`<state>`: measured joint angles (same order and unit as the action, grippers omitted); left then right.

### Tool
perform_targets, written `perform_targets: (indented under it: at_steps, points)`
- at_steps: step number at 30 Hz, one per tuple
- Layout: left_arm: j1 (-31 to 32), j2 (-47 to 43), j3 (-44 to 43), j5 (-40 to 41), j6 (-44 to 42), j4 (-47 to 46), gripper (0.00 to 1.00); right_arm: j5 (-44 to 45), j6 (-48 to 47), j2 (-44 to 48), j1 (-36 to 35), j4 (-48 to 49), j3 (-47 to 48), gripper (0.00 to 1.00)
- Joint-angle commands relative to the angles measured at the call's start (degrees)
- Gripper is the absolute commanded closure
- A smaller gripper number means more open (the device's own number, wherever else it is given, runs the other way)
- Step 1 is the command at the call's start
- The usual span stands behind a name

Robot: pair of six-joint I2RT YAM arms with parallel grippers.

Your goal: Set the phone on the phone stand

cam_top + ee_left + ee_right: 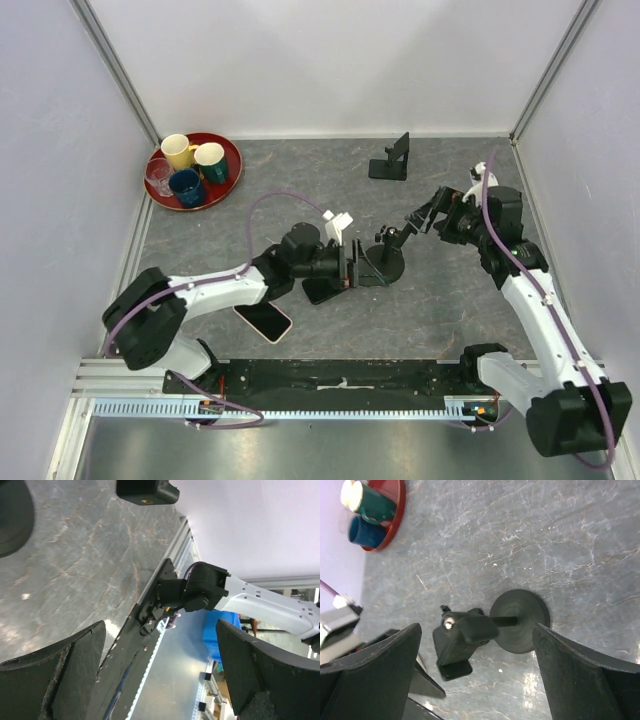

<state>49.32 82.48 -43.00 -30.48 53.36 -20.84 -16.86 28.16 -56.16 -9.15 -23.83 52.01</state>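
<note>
phone (263, 320) flat on table (300, 180), well apart from phone stand (390, 165)

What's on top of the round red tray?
Four cups: a yellow mug, a green mug that is cream inside, a dark blue mug and a clear glass. They hide only part of the round red tray beneath them.

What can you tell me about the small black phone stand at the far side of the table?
The phone stand is small and matte black; whether it is plastic or metal is hard to tell. It has a flat base lying on the grey table and a thin back plate rising from it at a tilt. It stands near the table's far edge, right of centre, with nothing on it. Only the table touches it.
</note>
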Motion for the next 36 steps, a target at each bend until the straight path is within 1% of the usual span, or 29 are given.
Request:
perform_targets:
  at_steps: [1,3,5,8,9,10,11,12,14,18,21,28,32,36]
  points:
    - [4.1,5.1,-5.4,6.4,9.1,-13.6,0.04,-20.7,11.0,-0.7,8.3,16.1,-8.1,0.02]
    - [5.0,7.1,-6.3,10.6,9.7,-15.1,0.04,-23.2,14.4,-0.6,8.9,20.3,-10.2,0.02]
    - [5.4,9.4,-6.9,14.3,11.8,-17.9,0.03,-23.2,15.5,-0.2,9.4,21.5,-12.5,0.02]
    - [5.8,12.4,-7.9,17.8,14.9,-20.6,0.04,-24.5,19.4,0.0,10.7,25.1,-15.0,0.02]
    - [5.8,13.3,-8.3,18.4,15.6,-20.8,0.05,-25.2,21.0,-0.2,10.7,29.4,-16.0,0.03]
    - [5.8,14.0,-9.2,19.0,16.5,-21.0,0.06,-26.5,24.7,-0.4,10.7,31.9,-18.1,0.04]
    - [5.8,14.7,-9.8,19.5,16.8,-21.7,0.10,-26.6,25.8,-0.4,10.7,33.7,-19.0,0.05]
    - [5.8,16.1,-10.3,19.3,16.8,-21.9,0.13,-26.8,26.2,-0.8,10.8,35.3,-19.5,0.10]
    - [5.8,17.0,-12.4,19.0,17.0,-19.5,0.19,-26.9,25.9,-1.2,10.7,35.5,-19.8,0.14]
    - [5.8,17.6,-12.3,20.1,18.0,-19.1,0.24,-26.7,25.4,-1.6,10.7,35.5,-19.7,0.20]
    - [5.7,17.5,-11.3,21.4,18.3,-19.5,0.28,-26.2,25.5,-1.9,10.7,35.9,-19.9,0.23]
    - [5.1,17.8,-10.4,21.9,19.1,-18.7,0.29,-25.8,24.1,-3.6,10.6,35.9,-20.5,0.24]
    - [4.6,17.3,-9.3,22.7,19.3,-18.2,0.37,-26.0,23.9,-5.0,10.6,36.8,-20.6,0.25]
    - [4.3,17.6,-9.7,22.0,18.9,-17.6,0.42,-27.0,24.5,-6.6,10.6,39.6,-21.2,0.27]
